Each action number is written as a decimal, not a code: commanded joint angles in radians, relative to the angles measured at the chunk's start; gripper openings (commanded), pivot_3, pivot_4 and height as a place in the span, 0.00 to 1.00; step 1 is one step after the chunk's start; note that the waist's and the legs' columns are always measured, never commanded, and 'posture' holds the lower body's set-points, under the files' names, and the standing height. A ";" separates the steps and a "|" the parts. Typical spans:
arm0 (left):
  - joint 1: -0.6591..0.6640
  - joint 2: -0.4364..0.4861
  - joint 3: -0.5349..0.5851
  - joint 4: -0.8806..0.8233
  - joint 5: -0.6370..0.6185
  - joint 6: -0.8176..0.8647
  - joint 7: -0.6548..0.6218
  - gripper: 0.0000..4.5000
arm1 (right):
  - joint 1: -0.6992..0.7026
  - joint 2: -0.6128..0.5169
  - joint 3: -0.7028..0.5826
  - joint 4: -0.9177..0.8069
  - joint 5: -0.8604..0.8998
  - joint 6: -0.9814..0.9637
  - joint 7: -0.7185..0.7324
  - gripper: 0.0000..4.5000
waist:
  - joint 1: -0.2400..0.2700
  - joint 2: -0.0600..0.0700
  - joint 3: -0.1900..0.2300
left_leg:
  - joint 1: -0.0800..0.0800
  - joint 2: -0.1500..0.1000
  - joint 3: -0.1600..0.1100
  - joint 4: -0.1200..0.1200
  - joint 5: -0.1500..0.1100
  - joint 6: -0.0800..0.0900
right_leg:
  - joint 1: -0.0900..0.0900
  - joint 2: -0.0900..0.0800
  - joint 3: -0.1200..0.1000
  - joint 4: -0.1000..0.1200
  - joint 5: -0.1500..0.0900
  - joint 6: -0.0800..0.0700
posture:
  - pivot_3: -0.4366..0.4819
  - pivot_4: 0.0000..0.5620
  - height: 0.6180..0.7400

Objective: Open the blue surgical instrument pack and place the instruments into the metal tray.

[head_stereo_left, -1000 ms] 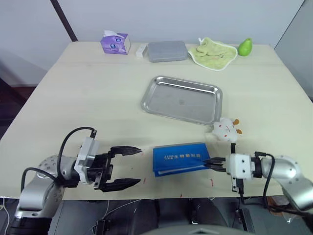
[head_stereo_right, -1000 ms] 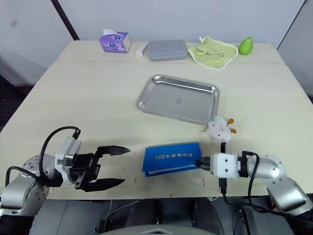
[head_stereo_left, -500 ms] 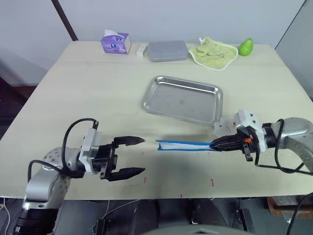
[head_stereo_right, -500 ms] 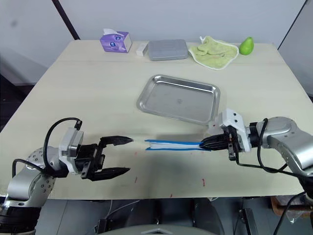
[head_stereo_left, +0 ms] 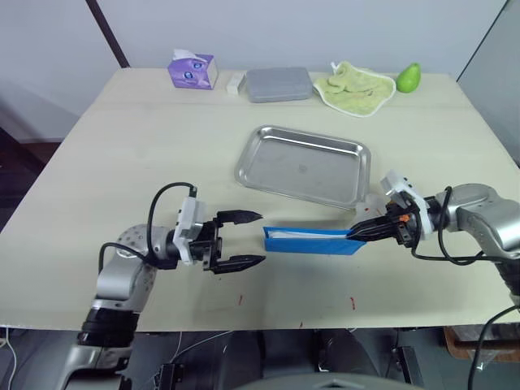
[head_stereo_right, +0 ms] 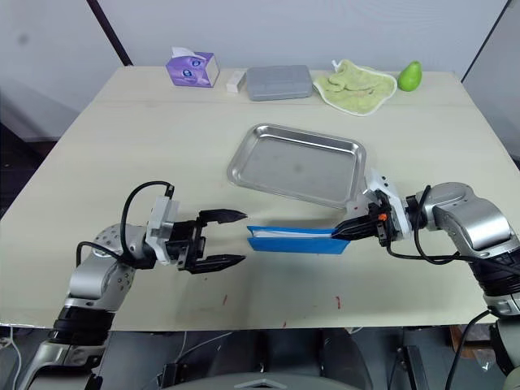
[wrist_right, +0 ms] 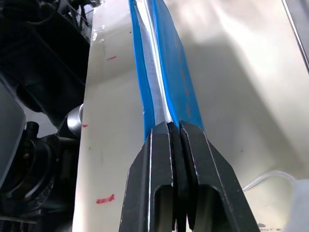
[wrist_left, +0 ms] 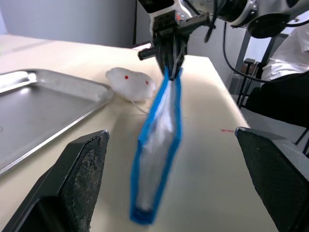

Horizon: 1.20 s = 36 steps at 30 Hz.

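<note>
Left gripper (head_stereo_left: 248, 240) at about 8 o'clock on the table (head_stereo_left: 122, 162), fingers spread wide, nothing between them, tips aimed at the near end of the blue surgical instrument pack (head_stereo_left: 309, 241) and just short of it. Pack sits at roughly 6 o'clock from the metal tray (head_stereo_left: 302, 165), raised on edge, pale lining showing along the top seam in the left wrist view. Tray is bare; the instruments can't be seen, presumably inside the pack. Right gripper (head_stereo_left: 363, 232) at 4 o'clock, fingers pinched tight on the pack's far end, holding it up. A small white plush toy (wrist_left: 129, 83) lies just beside that end, near the tray's corner.

Step in hand, as I judge it: opening the pack, not yet opened. Next move calls for the left fingers to close on one free flap at the near end and peel it apart while the right keeps its pinch.
</note>
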 commanded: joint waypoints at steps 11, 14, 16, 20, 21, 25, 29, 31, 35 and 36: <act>-0.038 -0.055 -0.050 0.032 0.022 -0.020 -0.004 1.00 | 0.008 0.027 -0.008 -0.015 -0.039 -0.012 0.005 0.03 | -0.007 0.000 0.000 | 0.000 0.000 -0.001 0.000 0.000 0.000 | 0.000 0.001 0.000 0.001 0.000 0.000 | 0.48 0.27 1.00; -0.041 -0.063 -0.056 0.046 0.035 -0.045 -0.008 1.00 | 0.006 0.030 -0.010 -0.009 -0.045 -0.018 0.002 0.03 | -0.007 0.000 0.000 | 0.000 0.000 -0.001 0.000 0.000 0.000 | 0.000 0.000 0.000 0.001 0.000 0.000 | 0.48 0.27 1.00; -0.046 -0.069 -0.062 0.059 0.044 -0.060 -0.012 1.00 | 0.001 0.035 -0.012 -0.009 -0.044 -0.014 -0.002 0.03 | -0.007 0.000 0.000 | 0.000 0.000 -0.001 0.000 0.000 0.000 | 0.000 0.001 0.000 0.000 0.000 0.000 | 0.48 0.27 1.00; -0.057 -0.080 -0.072 0.080 0.057 -0.081 -0.024 0.83 | 0.001 0.038 -0.014 -0.014 -0.045 -0.012 -0.002 0.00 | -0.007 0.000 0.000 | 0.000 0.000 -0.001 0.000 0.000 0.000 | 0.000 0.001 0.000 0.000 0.000 0.000 | 0.48 0.27 1.00; -0.060 -0.084 -0.073 0.086 0.061 -0.088 -0.024 0.83 | 0.002 0.038 -0.014 -0.015 -0.046 -0.012 -0.003 0.00 | -0.007 0.000 0.000 | 0.000 0.000 -0.001 0.000 0.000 0.000 | 0.000 0.001 0.000 0.001 0.000 0.000 | 0.48 0.27 1.00; -0.066 -0.093 -0.077 0.101 0.069 -0.105 -0.025 0.83 | 0.006 0.040 -0.016 -0.019 -0.047 -0.011 -0.009 0.00 | -0.007 0.000 0.000 | 0.000 0.000 -0.001 0.000 0.000 0.000 | 0.000 0.001 0.000 0.001 0.000 0.000 | 0.48 0.27 1.00; -0.074 -0.100 -0.081 0.097 0.068 -0.103 -0.018 0.83 | 0.008 0.041 -0.018 -0.021 -0.048 -0.010 -0.013 0.00 | -0.007 0.000 0.000 | 0.000 0.000 -0.002 0.000 0.000 0.000 | 0.000 0.001 0.000 0.001 0.000 0.000 | 0.48 0.27 1.00; -0.077 -0.102 -0.083 0.094 0.067 -0.099 -0.016 0.83 | 0.009 0.042 -0.020 -0.021 -0.048 -0.009 -0.014 0.00 | -0.007 0.000 0.000 | 0.000 0.000 -0.002 0.000 0.000 0.000 | 0.000 0.001 0.000 0.000 0.000 0.000 | 0.48 0.27 1.00; -0.084 -0.102 -0.085 0.091 0.065 -0.095 -0.013 0.66 | 0.011 0.044 -0.023 -0.023 -0.051 -0.009 -0.017 0.00 | -0.007 0.000 0.000 | 0.000 0.000 -0.002 0.000 0.000 0.000 | 0.000 0.001 0.000 0.001 0.000 0.000 | 0.48 0.27 1.00; -0.085 -0.102 -0.085 0.091 0.069 -0.100 -0.012 0.57 | 0.012 0.045 -0.023 -0.024 -0.051 -0.009 -0.018 0.00 | -0.007 0.000 0.000 | 0.000 0.000 -0.002 0.000 0.000 0.000 | 0.000 0.001 0.000 0.001 0.000 0.000 | 0.48 0.27 1.00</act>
